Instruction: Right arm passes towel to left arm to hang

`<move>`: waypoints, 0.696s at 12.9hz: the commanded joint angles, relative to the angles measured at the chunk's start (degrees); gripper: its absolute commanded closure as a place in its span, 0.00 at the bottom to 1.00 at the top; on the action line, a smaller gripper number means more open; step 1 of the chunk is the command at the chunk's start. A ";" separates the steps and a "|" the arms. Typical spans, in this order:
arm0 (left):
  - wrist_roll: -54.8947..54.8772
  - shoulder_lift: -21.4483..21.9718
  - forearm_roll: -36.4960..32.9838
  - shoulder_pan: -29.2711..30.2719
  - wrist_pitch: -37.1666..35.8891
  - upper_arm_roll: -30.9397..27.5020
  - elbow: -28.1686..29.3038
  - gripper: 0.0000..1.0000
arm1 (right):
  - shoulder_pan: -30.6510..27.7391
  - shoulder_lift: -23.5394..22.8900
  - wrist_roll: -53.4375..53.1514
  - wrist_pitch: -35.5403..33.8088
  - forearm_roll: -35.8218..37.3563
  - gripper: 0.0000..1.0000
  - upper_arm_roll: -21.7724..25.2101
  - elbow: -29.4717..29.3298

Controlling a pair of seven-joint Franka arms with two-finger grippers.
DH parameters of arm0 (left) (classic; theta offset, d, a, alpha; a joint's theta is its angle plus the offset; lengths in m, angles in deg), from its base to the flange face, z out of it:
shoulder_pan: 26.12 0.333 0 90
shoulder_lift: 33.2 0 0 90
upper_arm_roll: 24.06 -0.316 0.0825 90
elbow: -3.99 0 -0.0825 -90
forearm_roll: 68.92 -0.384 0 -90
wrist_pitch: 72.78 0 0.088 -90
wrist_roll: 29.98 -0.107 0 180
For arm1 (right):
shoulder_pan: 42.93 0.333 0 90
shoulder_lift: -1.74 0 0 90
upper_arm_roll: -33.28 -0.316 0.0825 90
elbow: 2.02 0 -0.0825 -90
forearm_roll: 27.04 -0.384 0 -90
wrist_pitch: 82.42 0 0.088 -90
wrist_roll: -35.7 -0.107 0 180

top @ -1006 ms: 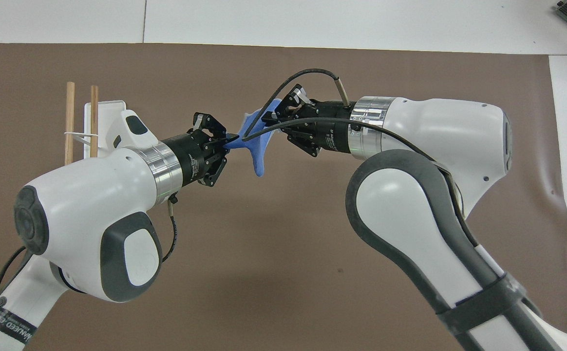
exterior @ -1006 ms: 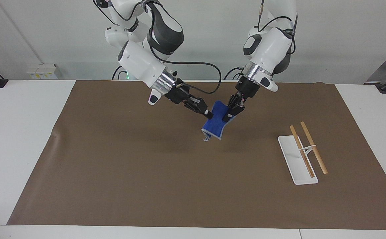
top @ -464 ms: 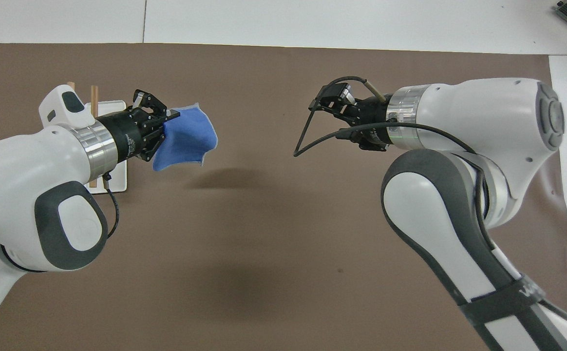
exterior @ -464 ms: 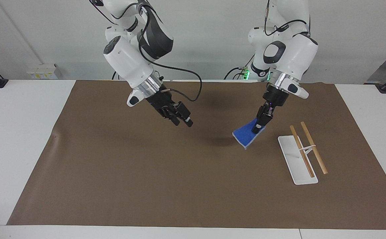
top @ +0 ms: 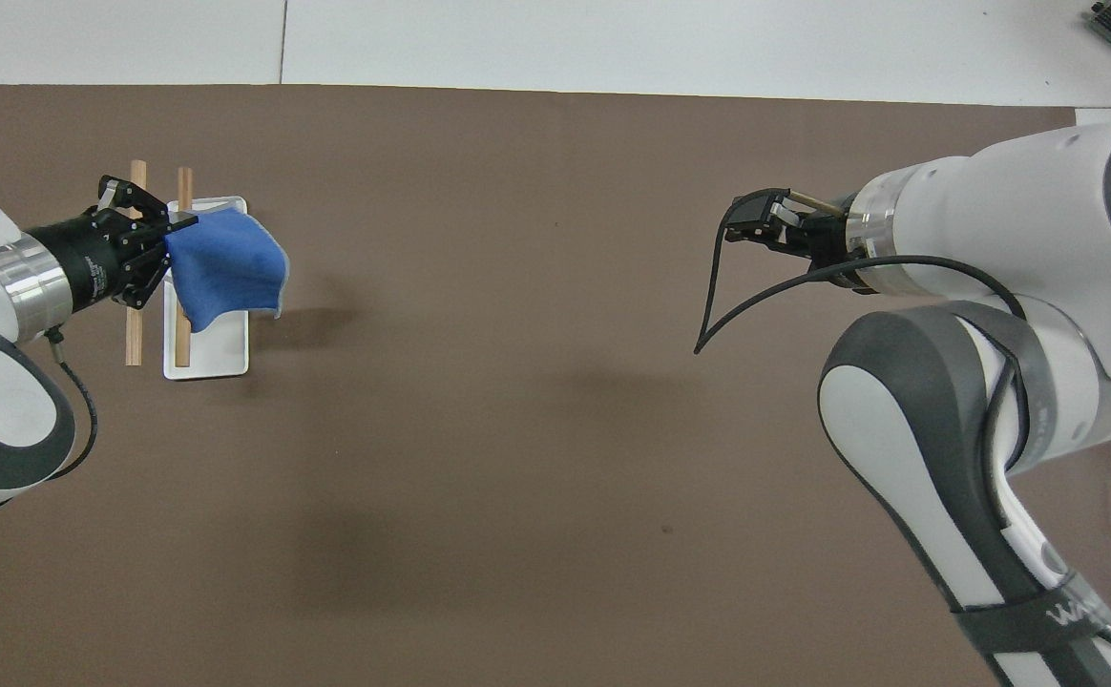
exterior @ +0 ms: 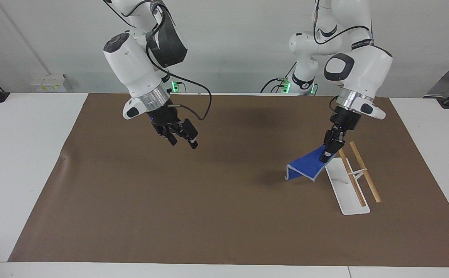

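Observation:
My left gripper (exterior: 326,153) (top: 174,227) is shut on one edge of the blue towel (exterior: 305,166) (top: 226,267). The towel hangs from it in the air, over the white base of the rack (exterior: 346,195) (top: 217,358) and just beside the two wooden rods (exterior: 365,172) (top: 136,315). In the facing view its lower edge sits close to the mat. My right gripper (exterior: 184,139) (top: 751,218) is open and empty, raised over the brown mat toward the right arm's end, its black cable (top: 718,305) looping down from the wrist.
A brown mat (exterior: 209,200) (top: 517,429) covers most of the white table (exterior: 24,154). The rack stands toward the left arm's end of the table. Wall sockets (exterior: 49,83) sit by the table's edge near the right arm's base.
The right gripper has let go of the towel and drawn back toward its own end. The left gripper has carried the towel from mid-table to the rack.

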 commanded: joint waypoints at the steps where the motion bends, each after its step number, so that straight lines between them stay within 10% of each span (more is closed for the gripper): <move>1: -9.00 -0.66 1.13 6.04 0.27 0.66 0.36 1.00 | -1.40 1.37 3.21 -1.73 1.92 0.00 -0.47 1.24; 9: -11.93 -7.17 0.60 15.38 3.96 0.57 -5.53 1.00 | -6.66 4.27 17.51 -8.41 7.72 0.00 -0.55 1.24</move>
